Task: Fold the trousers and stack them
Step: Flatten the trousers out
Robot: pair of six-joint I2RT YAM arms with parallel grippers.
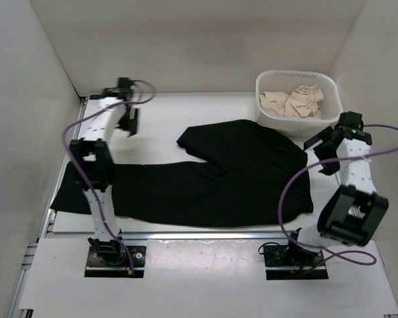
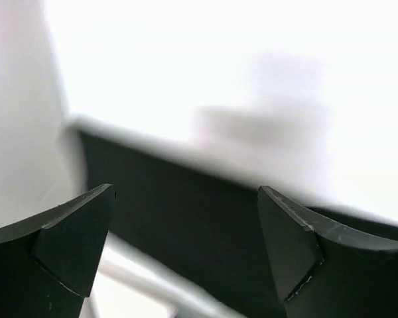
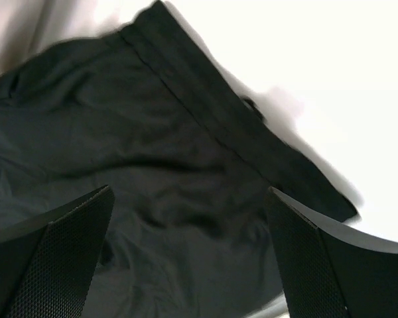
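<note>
Trousers (image 1: 212, 182) lie flat and black in the middle of the table (image 1: 186, 106). One long leg (image 1: 146, 189) runs out to 9 o'clock, right to the table's edge. The other leg is bent up toward 12 o'clock. The waist band (image 3: 232, 132) sits at 3 o'clock.

At 10 o'clock the left pincer (image 1: 129, 122) hangs above the bare table. Its jaws are wide and it holds nothing. At 3 o'clock the right pincer (image 1: 324, 154) hangs just over the waist band, jaws wide too, with nothing in them. A white basket (image 1: 268, 109) with light clothes (image 1: 295, 101) in it stands at 1 o'clock, right up against the trousers.

I think the job is at the start of a fold. The trousers are spread out, not yet folded small.

Next, each pincer probably has to come down and pinch the cloth. The left one must reach toward 9 o'clock for the long leg. The right one must take the waist. Both need a good hold, because soft cloth slips and bunches.
</note>
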